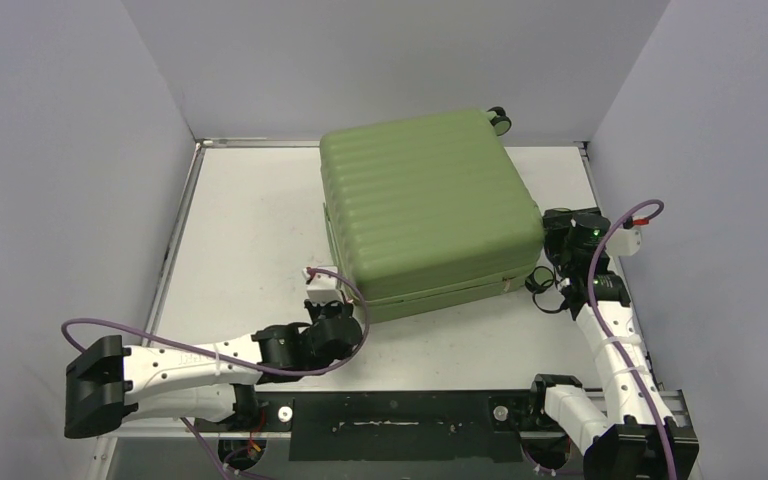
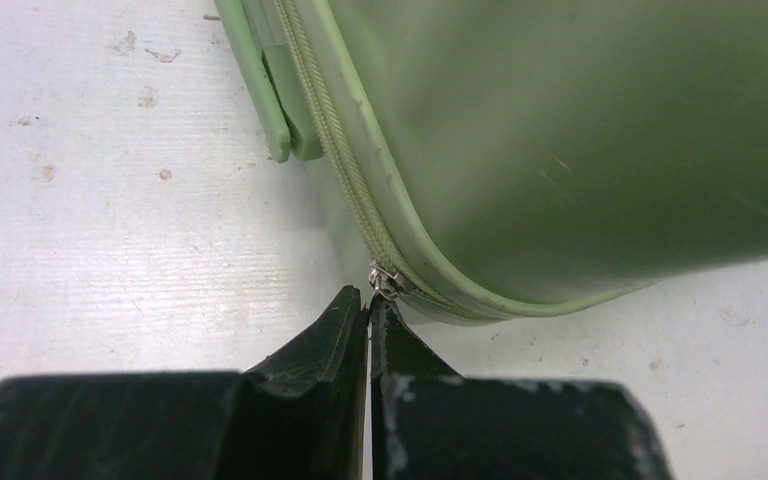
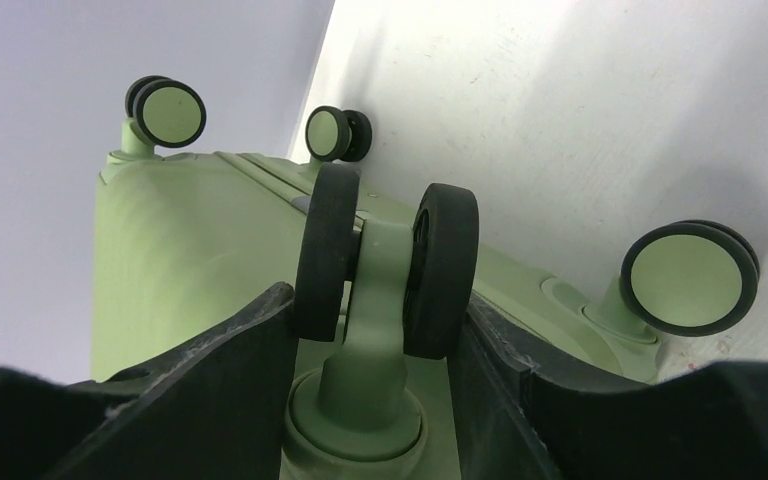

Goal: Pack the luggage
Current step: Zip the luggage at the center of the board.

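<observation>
1. Nearest us, the left gripper [image 2: 367, 304] is held above the worktop [image 1: 250, 230], its fingers pressed together. Its tips are right against the zipper pull [image 2: 385, 280] at the near left corner of the luggage [image 1: 430, 205]. We cannot tell whether the pull is pinched.
2. Further in, by the worktop's right edge, the right gripper [image 3: 375, 303] is half closed around a twin caster wheel [image 3: 325, 250] at the case's near right corner, one finger against each tyre.
3. The luggage lies flat and closed, ribbed shell up, on the worktop's right half, between the two grippers.
4. Its far end reaches the worktop's far edge, where another wheel [image 1: 500, 120] sticks out.
</observation>
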`<act>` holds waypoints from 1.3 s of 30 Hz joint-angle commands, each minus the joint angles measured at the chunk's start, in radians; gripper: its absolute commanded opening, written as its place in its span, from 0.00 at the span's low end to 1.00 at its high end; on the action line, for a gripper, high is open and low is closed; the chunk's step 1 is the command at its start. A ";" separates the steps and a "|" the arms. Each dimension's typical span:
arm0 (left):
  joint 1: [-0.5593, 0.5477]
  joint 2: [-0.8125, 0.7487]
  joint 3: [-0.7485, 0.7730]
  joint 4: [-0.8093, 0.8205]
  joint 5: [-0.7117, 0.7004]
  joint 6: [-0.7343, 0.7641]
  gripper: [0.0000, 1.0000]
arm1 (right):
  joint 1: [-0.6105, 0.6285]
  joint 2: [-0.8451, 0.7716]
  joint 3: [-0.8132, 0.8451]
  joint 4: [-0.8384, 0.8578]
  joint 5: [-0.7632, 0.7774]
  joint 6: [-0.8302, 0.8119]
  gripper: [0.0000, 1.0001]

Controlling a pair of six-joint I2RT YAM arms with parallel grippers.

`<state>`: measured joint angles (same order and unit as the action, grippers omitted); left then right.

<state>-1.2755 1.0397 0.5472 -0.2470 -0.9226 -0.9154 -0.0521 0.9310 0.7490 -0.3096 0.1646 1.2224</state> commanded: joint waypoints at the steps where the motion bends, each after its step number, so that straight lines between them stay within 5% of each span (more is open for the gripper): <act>1: 0.088 -0.060 -0.040 -0.124 -0.115 0.042 0.00 | -0.005 0.027 -0.034 0.017 0.016 -0.109 0.00; 20: 0.421 -0.042 -0.062 0.287 0.205 0.261 0.00 | 0.023 0.057 -0.023 0.050 -0.043 -0.225 0.00; 39: 0.688 0.162 0.089 0.428 0.382 0.282 0.00 | 0.046 0.059 -0.024 0.067 -0.045 -0.271 0.00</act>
<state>-0.6762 1.1461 0.5560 0.1074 -0.4549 -0.6682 -0.0158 0.9714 0.7383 -0.2100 0.1234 1.1145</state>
